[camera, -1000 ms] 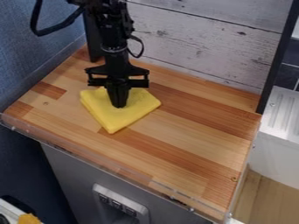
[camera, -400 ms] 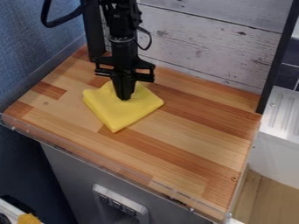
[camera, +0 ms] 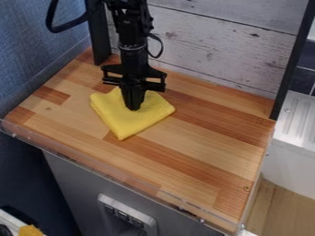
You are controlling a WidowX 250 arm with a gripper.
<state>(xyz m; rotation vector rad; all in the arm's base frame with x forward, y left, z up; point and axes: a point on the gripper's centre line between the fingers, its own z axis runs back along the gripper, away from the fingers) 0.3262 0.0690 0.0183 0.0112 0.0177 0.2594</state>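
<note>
I've got the arm [camera: 130, 34] in from the top edge, hand [camera: 133, 109] pointing steeply down onto the yellow cloth [camera: 128, 123]. Hand reads narrow, tips together against the fabric; can't tell if any is pinched. Cloth: soft, matte, folded into a thick rough square, rounded corners, lying on the worktop [camera: 203, 143], one corner toward the camera. Worktop is mixed light and reddish wood strips, with a clear strip [camera: 95, 167] along its edge in front of the cloth. Behind cloth: whitewashed plank wall [camera: 215, 55], black post [camera: 98, 37]. Left of cloth: blue textured wall [camera: 31, 60]. Far right of cloth: white ribbed surface [camera: 298, 120].
</note>
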